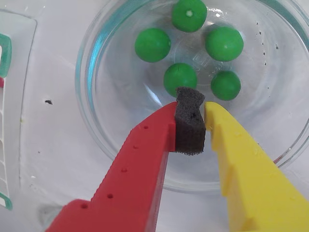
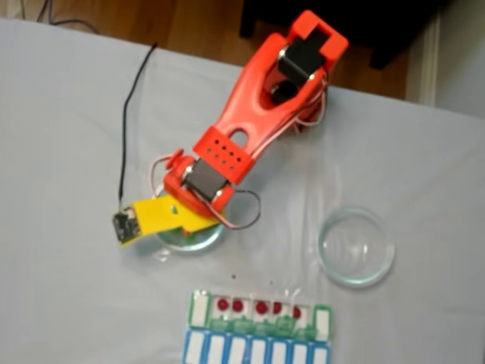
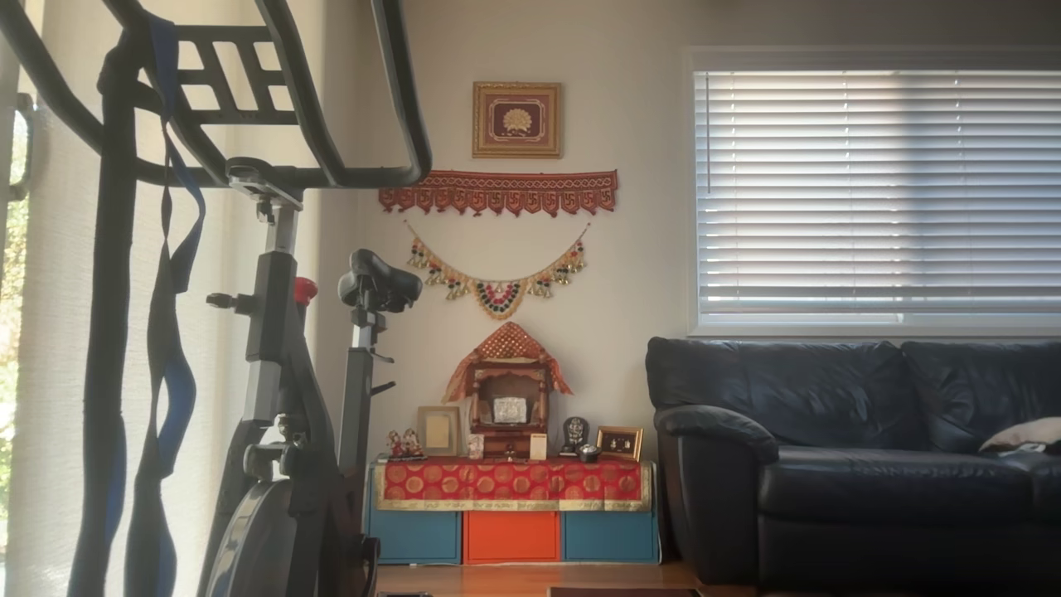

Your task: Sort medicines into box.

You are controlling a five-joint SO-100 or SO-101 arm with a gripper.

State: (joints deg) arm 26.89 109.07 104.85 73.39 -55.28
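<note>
Several glossy green medicines (image 1: 152, 44) lie in a round clear glass dish (image 1: 91, 116). My gripper (image 1: 190, 104) hangs just above the dish's near side. Its red finger (image 1: 140, 164) and yellow finger (image 1: 246, 169) are shut, with only the grey foam pad (image 1: 189, 123) between them. The nearest green pill (image 1: 180, 79) sits just beyond the fingertips, apart from them. In the fixed view the gripper (image 2: 189, 225) is over the left dish (image 2: 198, 241). The box (image 2: 197, 307) lies near the front edge, with several red medicines (image 2: 237, 305) in its upper row. A strip of the box (image 1: 7, 121) shows at the wrist view's left edge.
A second clear glass dish (image 2: 356, 246) stands to the right in the fixed view, with nothing in it. A black cable (image 2: 129, 114) runs across the grey tabletop at the left. The other view shows a living room with an exercise bike (image 3: 282, 373) and a sofa (image 3: 854, 448).
</note>
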